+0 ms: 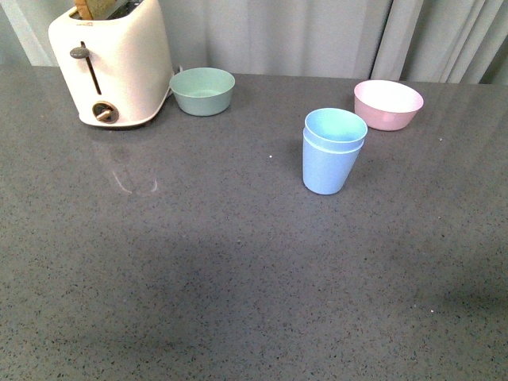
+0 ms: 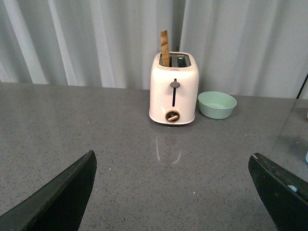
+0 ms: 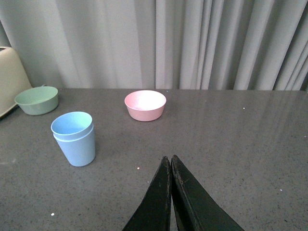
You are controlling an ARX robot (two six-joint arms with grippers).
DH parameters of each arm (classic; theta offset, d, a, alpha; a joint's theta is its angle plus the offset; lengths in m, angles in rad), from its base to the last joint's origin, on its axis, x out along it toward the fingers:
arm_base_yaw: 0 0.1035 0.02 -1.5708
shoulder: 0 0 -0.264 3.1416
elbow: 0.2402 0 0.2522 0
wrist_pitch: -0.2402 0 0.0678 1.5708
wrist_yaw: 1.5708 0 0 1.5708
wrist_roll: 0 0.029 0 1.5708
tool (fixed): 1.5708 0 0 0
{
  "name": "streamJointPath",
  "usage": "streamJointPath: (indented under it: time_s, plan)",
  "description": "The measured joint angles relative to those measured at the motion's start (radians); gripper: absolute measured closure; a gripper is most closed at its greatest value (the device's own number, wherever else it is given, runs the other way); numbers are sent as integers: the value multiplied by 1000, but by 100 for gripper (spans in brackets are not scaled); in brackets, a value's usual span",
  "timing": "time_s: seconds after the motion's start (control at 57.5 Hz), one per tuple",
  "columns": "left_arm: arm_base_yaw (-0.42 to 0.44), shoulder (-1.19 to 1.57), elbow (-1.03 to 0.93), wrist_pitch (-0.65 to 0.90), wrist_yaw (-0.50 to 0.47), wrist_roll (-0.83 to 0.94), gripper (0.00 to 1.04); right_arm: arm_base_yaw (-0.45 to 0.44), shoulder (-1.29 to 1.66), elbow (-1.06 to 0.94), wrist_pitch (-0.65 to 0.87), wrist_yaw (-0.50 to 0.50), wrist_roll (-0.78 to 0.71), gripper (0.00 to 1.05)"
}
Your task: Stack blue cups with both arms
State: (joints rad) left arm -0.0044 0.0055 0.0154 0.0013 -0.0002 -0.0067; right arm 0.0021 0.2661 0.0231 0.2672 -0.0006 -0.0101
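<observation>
**Fingers clear of the nested cups: stacking judged done**

Fingers of neither arm are seen in the front view. On the speckled dark grey stone-like surface (image 1: 198, 278), the two light sky-blue tapered plastic cups (image 1: 332, 151) are found nested, one rim showing just above the other, upright and standing alone. A pink round bowl (image 1: 388, 104) is placed just behind them to the right, close by but not touching; a pale green round bowl (image 1: 203, 90) sits well apart to the left, beside a cream two-slot toaster (image 1: 113, 63).

From the left wrist view, the black left fingers (image 2: 53, 202) are seen spread wide apart with nothing between them, only bare surface. The toaster, with a slice of toast (image 2: 165, 48) standing in one slot, and the green bowl are seen beyond, before grey curtains (image 2: 96, 43).

From the right wrist view, the black right fingers (image 3: 169, 197) are pressed together with nothing held. The nested cups are seen ahead and to one side, well clear of the fingertips, with the pink bowl behind them.

The task is judged essentially finished: the cups are stacked and released, and at most a retreat of the arms is left.
</observation>
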Motion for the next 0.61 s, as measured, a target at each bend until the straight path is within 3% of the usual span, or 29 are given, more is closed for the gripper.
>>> streamJointPath:
  time_s: [0.295, 0.417, 0.608]
  plan:
    - [0, 0, 0, 0, 0, 0, 9, 0, -87, 0, -88, 0, 0, 103]
    - [0, 0, 0, 0, 0, 0, 9, 0, -247, 1, -259, 0, 0, 103]
    - [0, 0, 0, 0, 0, 0, 9, 0, -259, 1, -265, 0, 0, 103]
